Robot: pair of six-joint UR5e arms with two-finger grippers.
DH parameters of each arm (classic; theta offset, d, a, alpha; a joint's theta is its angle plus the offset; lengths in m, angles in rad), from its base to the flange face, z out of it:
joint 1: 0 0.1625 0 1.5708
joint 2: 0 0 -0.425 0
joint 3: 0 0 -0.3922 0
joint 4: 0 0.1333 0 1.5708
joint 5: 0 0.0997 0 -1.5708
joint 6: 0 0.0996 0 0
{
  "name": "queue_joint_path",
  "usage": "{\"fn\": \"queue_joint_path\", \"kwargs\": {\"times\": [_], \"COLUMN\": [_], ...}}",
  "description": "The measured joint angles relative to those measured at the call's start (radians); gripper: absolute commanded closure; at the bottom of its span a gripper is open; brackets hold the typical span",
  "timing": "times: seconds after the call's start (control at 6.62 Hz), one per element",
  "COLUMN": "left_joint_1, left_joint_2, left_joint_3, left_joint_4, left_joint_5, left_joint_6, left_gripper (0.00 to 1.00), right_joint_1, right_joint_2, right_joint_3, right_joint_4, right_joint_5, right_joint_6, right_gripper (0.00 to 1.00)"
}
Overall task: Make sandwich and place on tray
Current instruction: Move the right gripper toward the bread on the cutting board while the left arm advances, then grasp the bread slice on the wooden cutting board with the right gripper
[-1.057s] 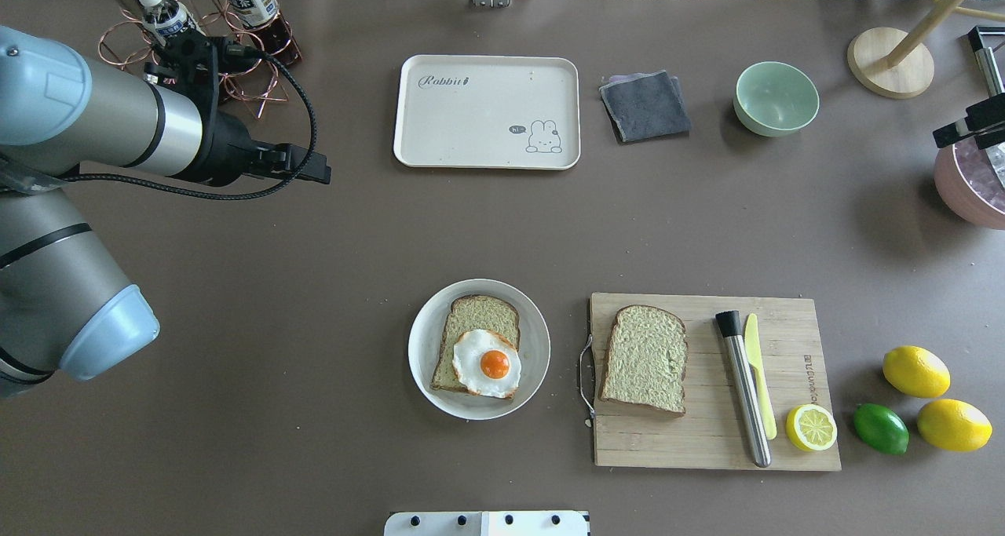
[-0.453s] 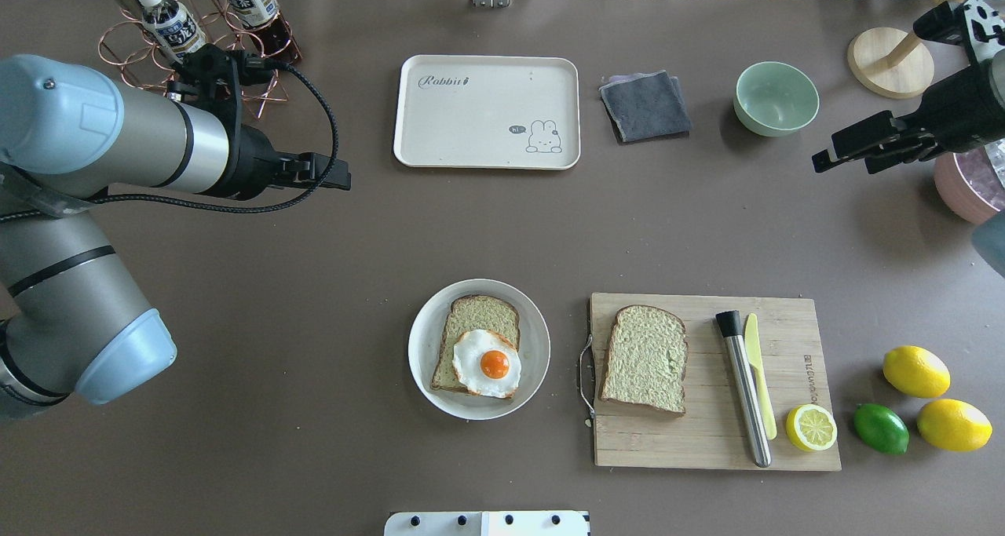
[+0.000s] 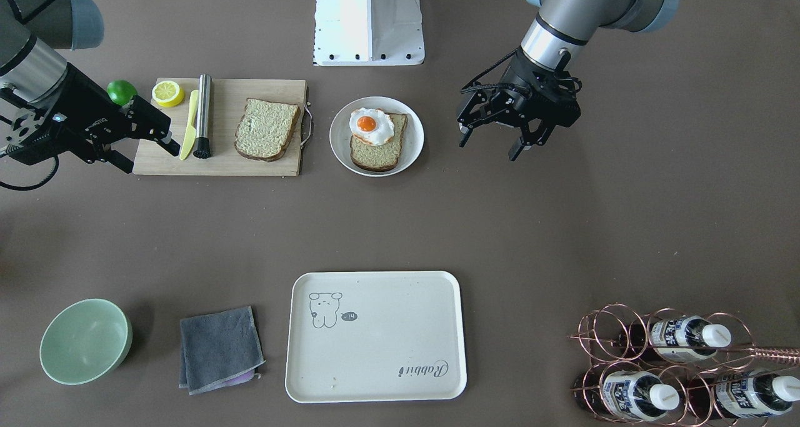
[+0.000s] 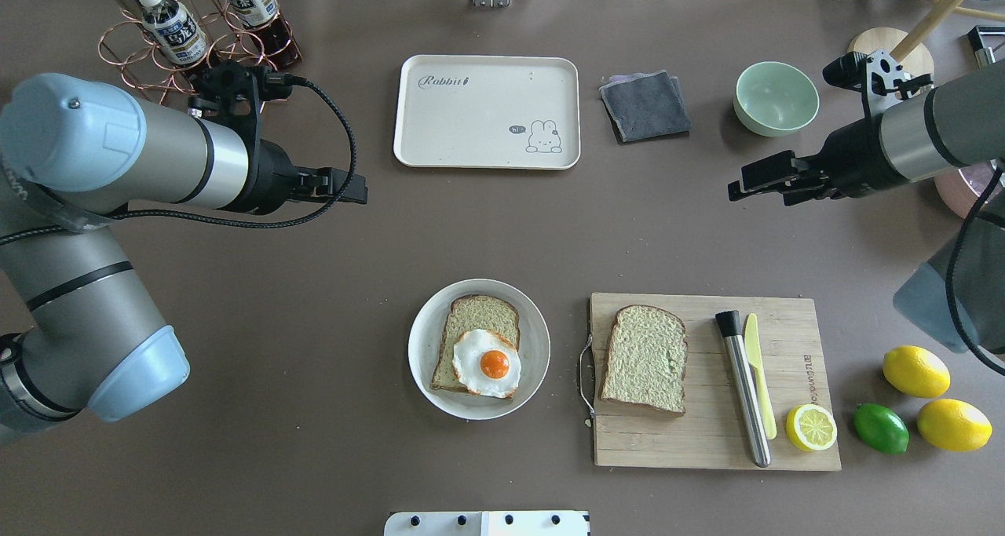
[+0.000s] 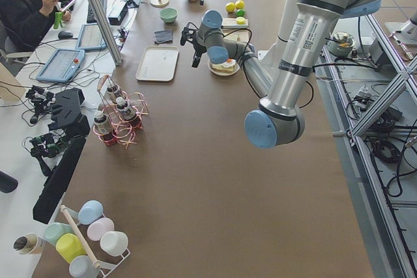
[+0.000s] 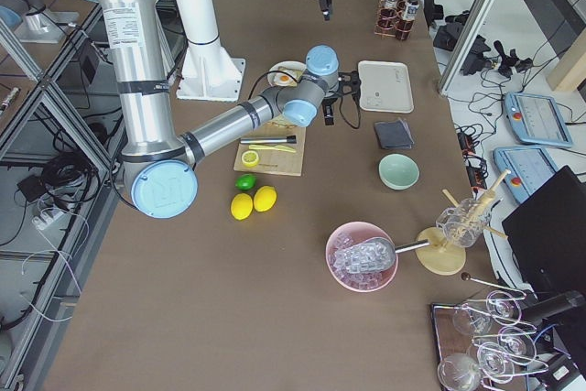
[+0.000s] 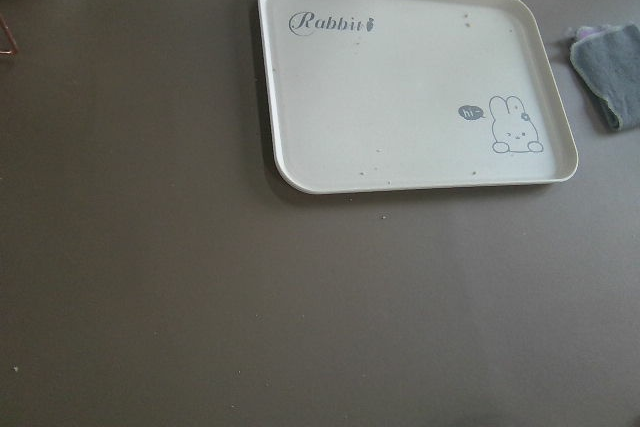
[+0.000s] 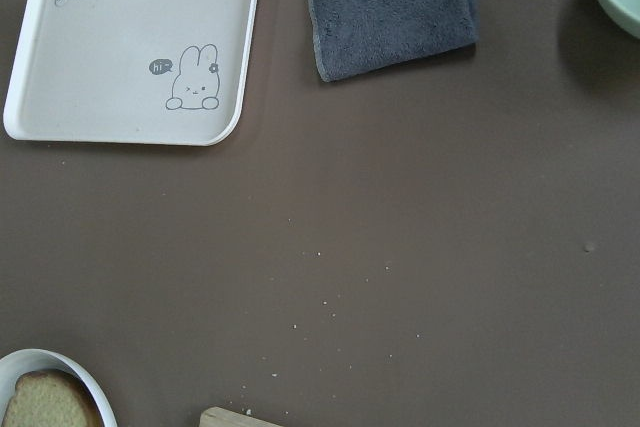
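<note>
Cream tray (image 4: 471,120) lies long side across the brown table (image 4: 314,402), toward its far edge; egg-topped slice (image 4: 475,346) on plate (image 4: 535,348), second slice (image 4: 645,359) on board (image 4: 707,434). Fingers spread and empty on left gripper (image 3: 489,149) and right gripper (image 3: 147,156).

table (image 4: 314,457): brown | floor (image 6: 37,354): tiled | side desk (image 5: 14,118): white
</note>
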Motion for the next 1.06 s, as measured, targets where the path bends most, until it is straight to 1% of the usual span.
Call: {"fn": "queue_joint_path", "kwargs": {"times": [0.15,0.3,0.6,0.76,1.06], "left_joint_1": [0.037,0.072,0.09,0.092,0.092], "left_joint_2": [0.002,0.006,0.011,0.012,0.014], "left_joint_3": [0.001,0.002,0.003,0.004,0.006], "left_joint_4": [0.0,0.0,0.0,-0.001,-0.002], "left_joint_5": [0.06,0.111,0.128,0.129,0.13], "left_joint_6": [-0.001,-0.005,-0.012,-0.013,-0.014], "left_gripper": [0.02,0.02,0.02,0.02,0.02], "right_joint_1": [-0.052,-0.117,-0.247,-0.3,-0.379], "right_joint_2": [-0.006,-0.007,-0.007,-0.018,-0.061], "right_joint_3": [0.0,0.009,0.035,0.041,0.043], "right_joint_4": [0.049,0.069,0.076,0.076,0.076], "right_joint_5": [-0.048,-0.108,-0.241,-0.278,-0.317], "right_joint_6": [0.082,0.151,0.224,0.236,0.241], "right_gripper": [0.0,0.0,0.01,0.01,0.01]}}
